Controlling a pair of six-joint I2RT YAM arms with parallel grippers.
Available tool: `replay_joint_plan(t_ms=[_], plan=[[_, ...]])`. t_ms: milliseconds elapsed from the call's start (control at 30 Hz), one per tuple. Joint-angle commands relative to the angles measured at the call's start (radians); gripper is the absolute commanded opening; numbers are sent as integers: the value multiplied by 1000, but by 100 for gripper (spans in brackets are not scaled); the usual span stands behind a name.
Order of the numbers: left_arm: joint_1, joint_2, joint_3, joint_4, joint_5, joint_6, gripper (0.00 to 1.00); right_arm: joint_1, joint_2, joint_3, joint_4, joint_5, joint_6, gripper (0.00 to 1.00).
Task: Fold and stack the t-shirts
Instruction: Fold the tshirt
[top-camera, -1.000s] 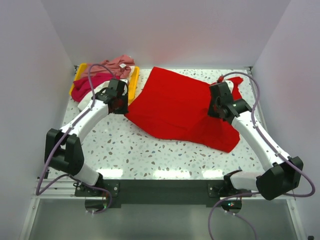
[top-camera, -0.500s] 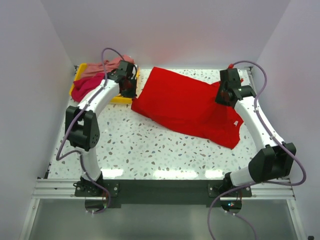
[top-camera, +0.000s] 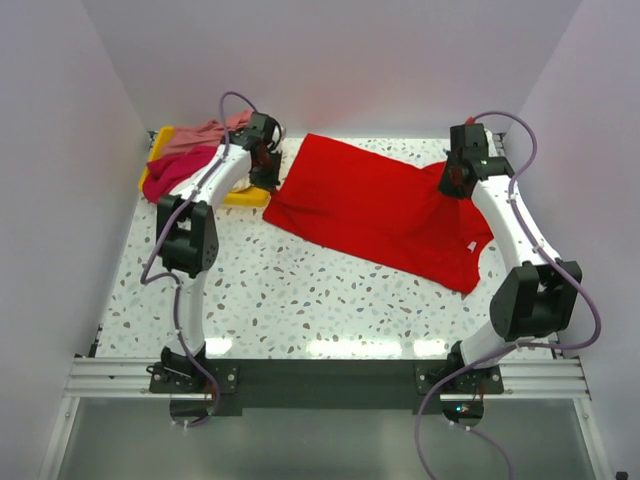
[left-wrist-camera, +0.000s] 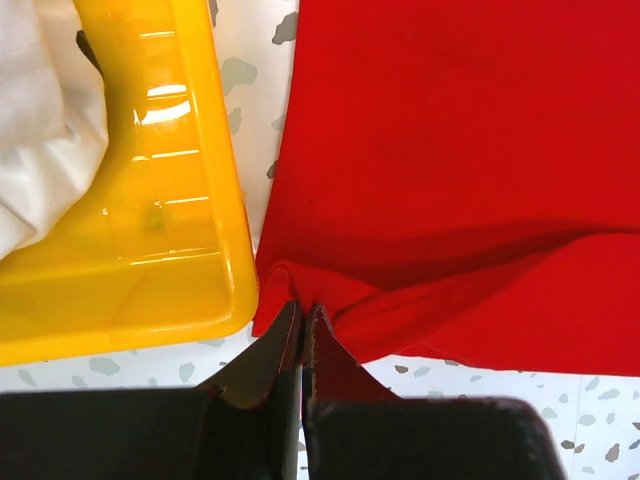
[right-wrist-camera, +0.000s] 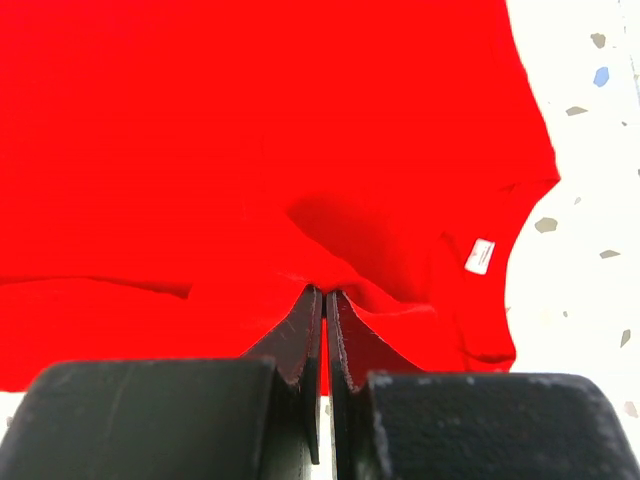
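Top: red t-shirt spread mostly flat on table, back centre. In yellow tray, back left: pink t-shirt and crimson t-shirt, heaped.
Left wrist: left gripper pinched closed on red hem, just beside tray wall; cream t-shirt inside tray.
Right wrist: right gripper clamped on red fold near neck label.

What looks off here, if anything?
Nothing damaged. The red shirt lies skewed across the table, pinched at two edges by the left tool and right tool. The other shirts sit in a loose heap spilling over the yellow tray.
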Motion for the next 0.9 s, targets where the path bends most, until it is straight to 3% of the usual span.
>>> replay_joint_plan(t_ms=[0, 500, 533, 567, 633, 667, 733, 767, 867], plan=[[11, 19, 65, -42, 21, 27, 4, -12, 10, 54, 38, -18, -37, 0], [17, 131, 228, -78, -6, 25, 6, -51, 42, 52, 53, 12, -40, 0], [17, 140, 240, -83, -14, 24, 9, -57, 45, 49, 53, 19, -35, 0], [19, 142, 248, -80, -20, 19, 27, -61, 48, 48, 55, 28, -32, 0], [19, 131, 248, -68, -23, 11, 54, -80, 59, 49, 50, 57, -20, 0], [17, 123, 242, -51, -47, 2, 74, -89, 79, 54, 35, 65, -17, 14], [16, 88, 225, -25, -54, -6, 87, -97, 94, 57, 18, 87, -9, 48], [10, 73, 196, 6, -57, -18, 95, -97, 98, 55, -5, 103, -4, 78], [-27, -5, 75, 101, -69, -10, 100, -95, 47, 20, -17, 129, 20, 90]])
